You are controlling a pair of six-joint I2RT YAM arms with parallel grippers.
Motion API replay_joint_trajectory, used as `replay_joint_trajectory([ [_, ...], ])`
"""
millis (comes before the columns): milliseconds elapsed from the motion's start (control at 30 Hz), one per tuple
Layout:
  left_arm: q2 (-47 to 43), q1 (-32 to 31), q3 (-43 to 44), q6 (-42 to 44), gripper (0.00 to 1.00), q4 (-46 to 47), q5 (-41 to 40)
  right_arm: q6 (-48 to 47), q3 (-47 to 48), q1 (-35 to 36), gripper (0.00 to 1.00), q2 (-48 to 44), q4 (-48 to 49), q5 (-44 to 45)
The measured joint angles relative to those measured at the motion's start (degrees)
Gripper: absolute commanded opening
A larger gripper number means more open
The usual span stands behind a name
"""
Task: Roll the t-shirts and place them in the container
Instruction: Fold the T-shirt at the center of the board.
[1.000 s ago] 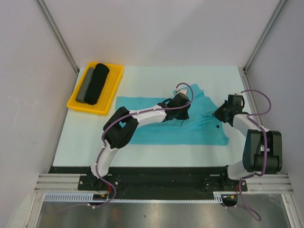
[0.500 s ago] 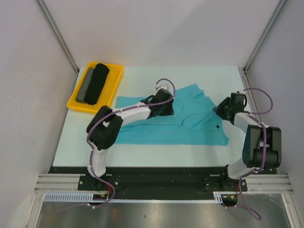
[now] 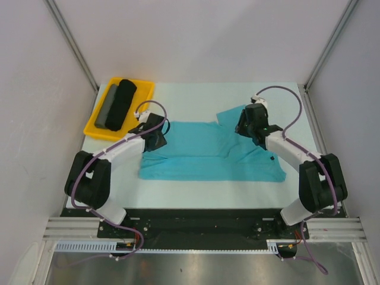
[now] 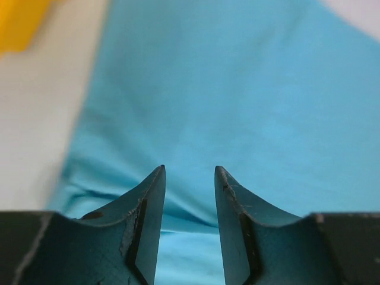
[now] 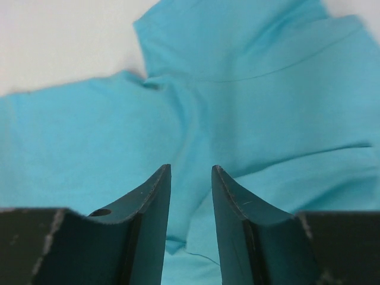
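The teal t-shirt [image 3: 202, 155] lay flat across the middle of the pale worktop [image 3: 196, 98], its long side running from 9 o'clock to 3 o'clock in the top view. One sleeve stuck out toward 1 o'clock, and creases gathered near that end. A small dark tag [image 3: 272, 158] sat on the fabric toward the shirt's 4 o'clock corner.

The left tool [image 4: 189, 172] hung over the shirt's 10 o'clock corner. Its fingers stood a moderate way apart with nothing between them, and teal cloth with a fold across it showed through the gap. Bare worktop and a sliver of yellow lay off at 10 o'clock in its wrist view.

The right tool [image 5: 191, 169] hung over the 1 o'clock part of the shirt, near where the sleeve joined the body. Its fingers were likewise parted at a moderate width and gripped nothing, with folded cloth beneath them.

At the worktop's 10 o'clock corner sat a yellow tray [image 3: 146, 113]. It held a black fabric roll [image 3: 122, 104] and a thinner grey roll [image 3: 107, 108] touching side by side.
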Motion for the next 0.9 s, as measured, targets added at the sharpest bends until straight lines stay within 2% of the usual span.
replay_joint_trajectory([
  [133,-0.7,4.5,-4.3,-0.7,0.44,-3.1,-1.6,-1.9,4.7,6.1,0.38,7.3,-2.6,3.6],
  [333,-0.7,6.1,-5.4,-0.7,0.45,-4.4,-2.5,-4.4,10.2,11.3,0.4,16.4,-9.1,10.6],
  [533,-0.5,6.8,-5.4,-0.7,0.45,-3.9,-2.5,-6.1,12.5,12.4,0.4,19.1,-12.9,15.1],
  [900,0.7,6.9,-5.4,-0.7,0.45,-3.6,-2.6,-6.5,12.9,12.5,0.41,20.2,-16.0,15.5],
])
